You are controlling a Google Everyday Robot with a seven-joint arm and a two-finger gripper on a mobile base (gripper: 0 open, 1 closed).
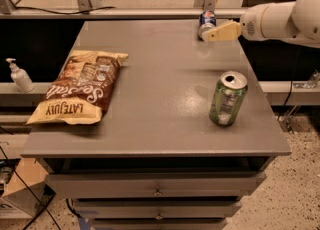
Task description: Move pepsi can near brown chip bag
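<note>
The pepsi can [206,19] is a small blue can standing at the far edge of the grey table [160,119], right of centre. The brown chip bag [80,87] lies flat on the table's left side, its lettering upside down to me. My gripper [212,34] reaches in from the right on a white arm [280,19]. Its tan fingers [222,30] sit just in front of and to the right of the pepsi can, partly covering its lower side.
A green can [227,99] stands upright near the table's right front. A white pump bottle [19,75] stands on a ledge left of the table. Drawers [157,186] sit below the tabletop. A glass panel and metal posts run behind the far edge.
</note>
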